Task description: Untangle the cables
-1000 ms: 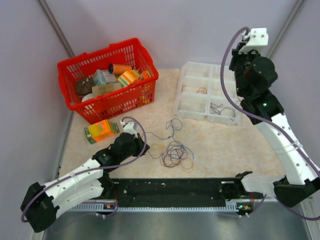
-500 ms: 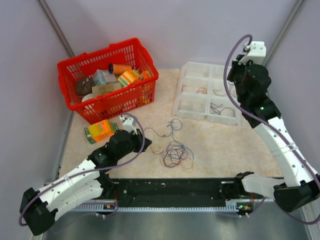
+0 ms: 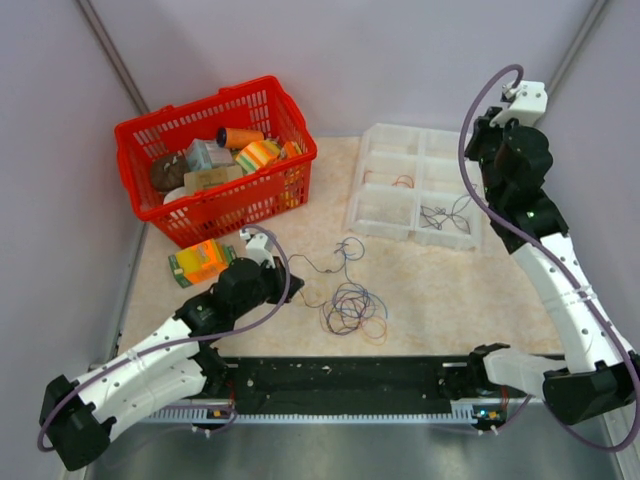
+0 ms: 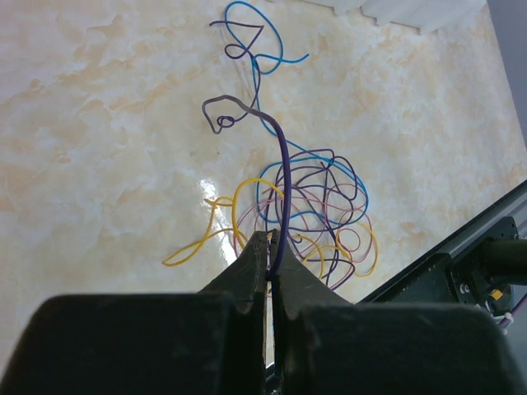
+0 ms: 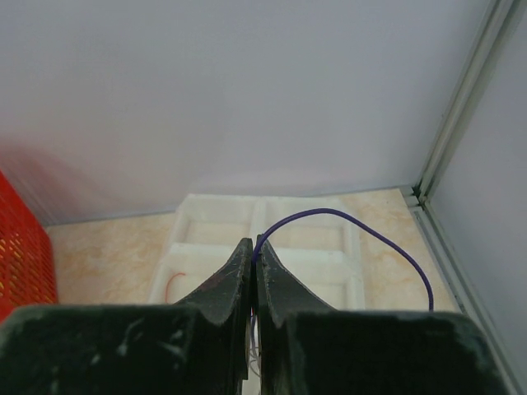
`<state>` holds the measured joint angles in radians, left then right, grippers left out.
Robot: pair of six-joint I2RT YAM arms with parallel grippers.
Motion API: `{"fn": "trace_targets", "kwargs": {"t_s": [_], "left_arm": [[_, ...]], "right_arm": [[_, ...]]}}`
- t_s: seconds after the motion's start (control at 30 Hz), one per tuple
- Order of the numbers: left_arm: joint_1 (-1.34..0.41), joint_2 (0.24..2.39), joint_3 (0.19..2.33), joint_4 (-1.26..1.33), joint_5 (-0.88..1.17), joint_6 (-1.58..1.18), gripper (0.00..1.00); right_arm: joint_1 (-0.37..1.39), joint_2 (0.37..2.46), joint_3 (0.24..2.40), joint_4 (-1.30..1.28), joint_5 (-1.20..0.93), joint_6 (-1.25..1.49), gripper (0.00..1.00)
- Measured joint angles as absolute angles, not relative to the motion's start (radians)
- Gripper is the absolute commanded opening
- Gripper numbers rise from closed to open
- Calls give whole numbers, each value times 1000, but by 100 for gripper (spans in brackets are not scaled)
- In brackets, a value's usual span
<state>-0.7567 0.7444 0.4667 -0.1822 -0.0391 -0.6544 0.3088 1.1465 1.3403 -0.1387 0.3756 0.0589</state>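
The cables lie as a tangle [image 3: 350, 308] of thin purple, blue, yellow and pink loops on the marble table, with a blue strand trailing toward the back. The left wrist view shows this tangle [image 4: 317, 210] just ahead of my left gripper [image 4: 270, 239]. That gripper [image 3: 284, 284] is shut on a purple wire [image 4: 280, 160] rising out of the tangle. My right gripper [image 3: 482, 150] is raised over the white compartment tray [image 3: 372, 205]. It [image 5: 254, 244] is shut on another purple wire [image 5: 362, 224] that arcs off to the right.
The tray [image 5: 214, 210] holds a red wire [image 5: 169, 284] and a black wire [image 3: 440, 215] in separate compartments. A red basket [image 3: 200, 105] of items stands back left. An orange and green box [image 3: 203, 262] lies beside my left arm. A black rail [image 3: 340, 385] runs along the near edge.
My right gripper has moved down with its purple wire. My left gripper has risen slightly.
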Motion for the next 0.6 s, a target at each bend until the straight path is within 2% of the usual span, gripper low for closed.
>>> {"fn": "trace_targets", "kwargs": {"t_s": [0.6], "left_arm": [[-757,744,494,-188,-37,-647,0]], "right_arm": [[242,1172,1224,-106,274,127,0]]}}
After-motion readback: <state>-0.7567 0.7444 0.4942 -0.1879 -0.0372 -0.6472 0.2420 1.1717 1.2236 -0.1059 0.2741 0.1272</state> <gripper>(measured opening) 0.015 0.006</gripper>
